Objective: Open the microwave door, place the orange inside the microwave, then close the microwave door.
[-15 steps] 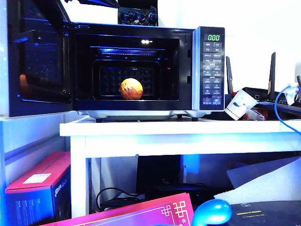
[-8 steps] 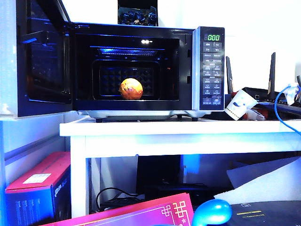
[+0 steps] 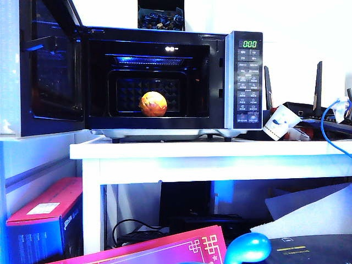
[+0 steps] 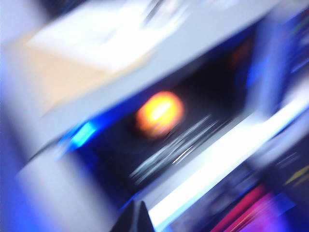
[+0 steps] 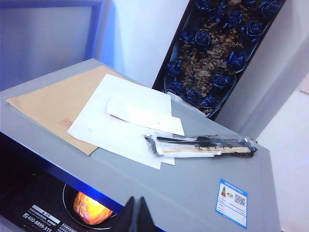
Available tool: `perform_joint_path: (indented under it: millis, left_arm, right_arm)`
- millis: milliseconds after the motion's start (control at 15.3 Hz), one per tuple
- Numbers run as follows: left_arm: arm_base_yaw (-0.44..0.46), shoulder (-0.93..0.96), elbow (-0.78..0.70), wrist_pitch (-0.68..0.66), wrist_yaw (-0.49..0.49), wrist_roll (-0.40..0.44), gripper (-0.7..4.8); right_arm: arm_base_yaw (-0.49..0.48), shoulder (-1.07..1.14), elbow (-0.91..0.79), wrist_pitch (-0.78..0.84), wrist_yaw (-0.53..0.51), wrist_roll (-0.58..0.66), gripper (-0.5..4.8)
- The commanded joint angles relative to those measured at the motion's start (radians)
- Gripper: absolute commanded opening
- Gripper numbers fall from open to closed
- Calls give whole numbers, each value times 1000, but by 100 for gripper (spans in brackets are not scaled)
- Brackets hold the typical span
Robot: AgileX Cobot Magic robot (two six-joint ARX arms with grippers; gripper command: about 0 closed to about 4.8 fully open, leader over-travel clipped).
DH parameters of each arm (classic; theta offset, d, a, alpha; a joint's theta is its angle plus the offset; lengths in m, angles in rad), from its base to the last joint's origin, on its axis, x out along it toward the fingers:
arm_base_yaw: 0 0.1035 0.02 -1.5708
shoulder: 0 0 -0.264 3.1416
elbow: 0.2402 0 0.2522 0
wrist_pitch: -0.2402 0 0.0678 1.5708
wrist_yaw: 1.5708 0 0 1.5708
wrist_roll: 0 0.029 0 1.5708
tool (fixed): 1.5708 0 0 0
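So the microwave is sitting on the white tabletop with the microwave door swung wide open to the left side, and the orange is resting inside, roughly in the middle of the cavity floor. The green display on the button panel is lit. Neither arm shows up in the exterior view. The right gripper is up above the microwave looking down on its grey top, fingers clenched tight together with nothing between them; from there you can see a brown envelope, some white papers and a wrapped pair of chopsticks lying on the top, plus a box of dark blue flowers leaning behind it. The left gripper is out in front of the open cavity (that view is badly smeared), only dark tips showing, and its fingers are clenched with nothing between them.
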Motion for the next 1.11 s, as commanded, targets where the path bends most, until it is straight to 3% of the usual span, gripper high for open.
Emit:
perform_joint_path:
  millis: [65,261,392,1110]
  left_arm:
    - [1,-12,1,-109,-194,42,-5]
    - [1,-12,1,-181,-322,46,-5]
    - [1,-11,1,-222,-321,46,-5]
    - [0,21,0,-265,-10,30,-5]
  right_arm:
    - [0,-9,3,12,-11,4,-1]
    - [0,-9,3,13,-33,5,0]
    - [0,-12,3,12,-33,5,-1]
    - [0,-111,3,67,-33,4,-1]
